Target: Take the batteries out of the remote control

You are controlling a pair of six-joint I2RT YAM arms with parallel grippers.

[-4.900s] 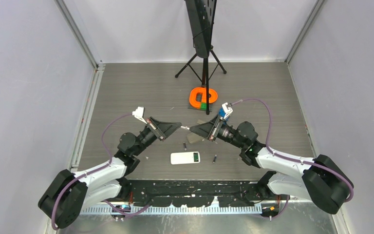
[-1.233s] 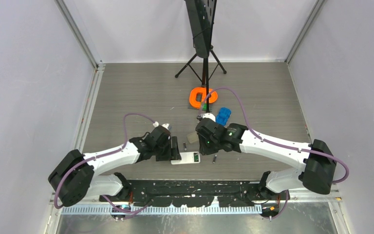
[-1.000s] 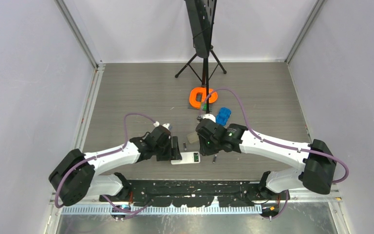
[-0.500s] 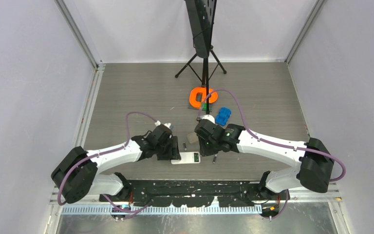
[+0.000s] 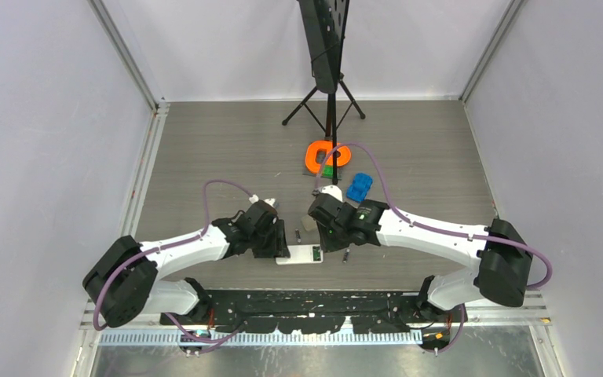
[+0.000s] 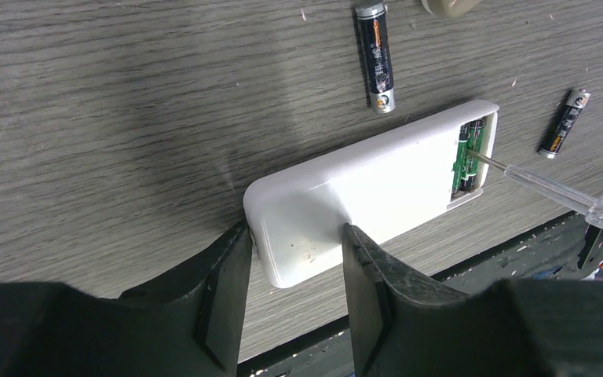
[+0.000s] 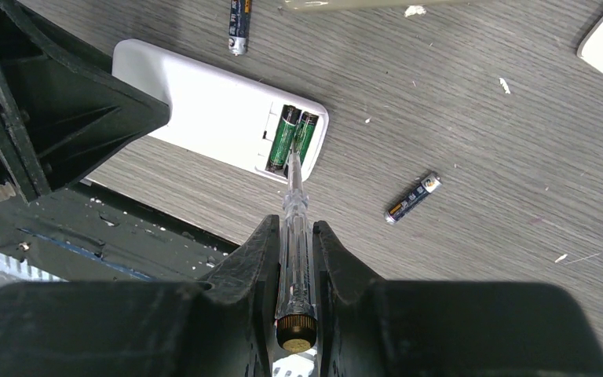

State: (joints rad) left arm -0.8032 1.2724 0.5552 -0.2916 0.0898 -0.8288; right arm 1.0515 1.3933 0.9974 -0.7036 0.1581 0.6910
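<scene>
The white remote control [image 5: 299, 254] lies face down near the table's front edge, also in the left wrist view [image 6: 377, 181] and right wrist view [image 7: 220, 110]. Its compartment is open with two green batteries [image 7: 292, 135] inside. My left gripper [image 6: 297, 247] is part open around the remote's closed end. My right gripper [image 7: 295, 236] is shut on a clear-handled stick tool [image 7: 294, 216], whose metal tip touches the batteries in the compartment. Two loose dark batteries lie on the table: one [image 6: 376, 53] beyond the remote, one [image 7: 412, 198] to its right.
An orange ring holder [image 5: 327, 155] and a blue object [image 5: 359, 187] sit behind the arms. A black tripod stand [image 5: 329, 78] stands at the back. A small beige cover piece [image 5: 308, 223] lies near the remote. The black front rail [image 5: 306, 302] runs just below the remote.
From raised and nearly tip to tip, both arms came down to the remote. In the last second the right arm shifted slightly left with the tool; the left gripper stays at the remote.
</scene>
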